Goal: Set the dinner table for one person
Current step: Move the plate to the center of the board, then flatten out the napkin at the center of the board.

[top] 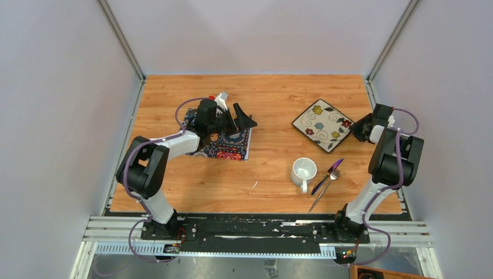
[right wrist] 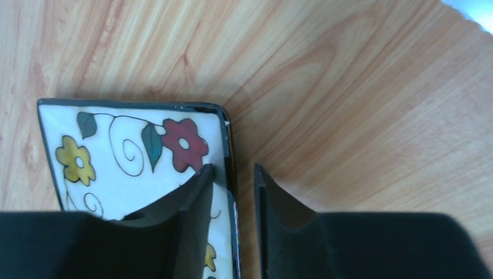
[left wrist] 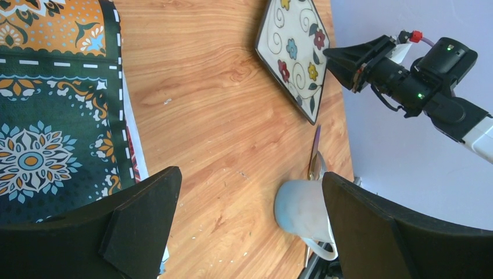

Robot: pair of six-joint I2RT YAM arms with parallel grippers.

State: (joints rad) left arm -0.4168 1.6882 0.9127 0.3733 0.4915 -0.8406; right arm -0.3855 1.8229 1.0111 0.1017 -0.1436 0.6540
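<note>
Dinner table lies beneath the right claw, narrowly parted astride the plate rim; left claw wide.

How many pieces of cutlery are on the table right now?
2: a purple-handled utensil and a silver fork, lying together just right of the white mug. Others may be hidden from view.

End effector, parted, straddles the plate rim.

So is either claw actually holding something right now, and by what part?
Nothing looks held. The right gripper straddles the rim of the flowered plate near a corner, jaws parted wider than the rim. The left gripper is wide open, empty.
</note>
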